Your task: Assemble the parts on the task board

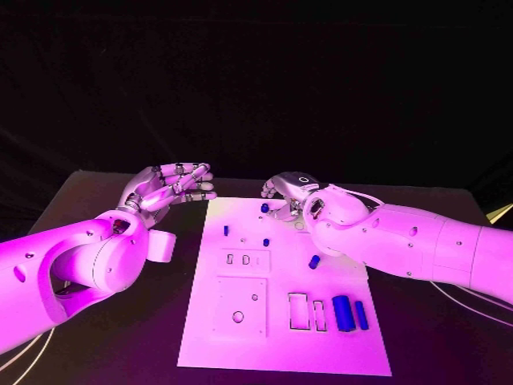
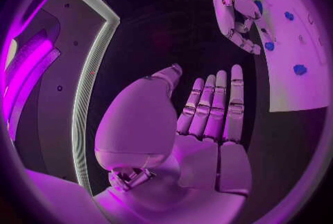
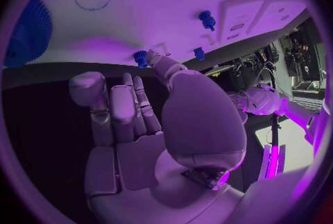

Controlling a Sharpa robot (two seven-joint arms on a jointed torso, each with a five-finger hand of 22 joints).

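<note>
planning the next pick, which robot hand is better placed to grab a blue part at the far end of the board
Right. The right robot hand hovers over the task board's far end, fingertips beside a small blue part. The left robot hand is open, off the board's edge over the table.

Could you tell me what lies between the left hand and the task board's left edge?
In the head view, only bare black table lies between the left hand and the task board; no part sits in that short stretch.
</note>
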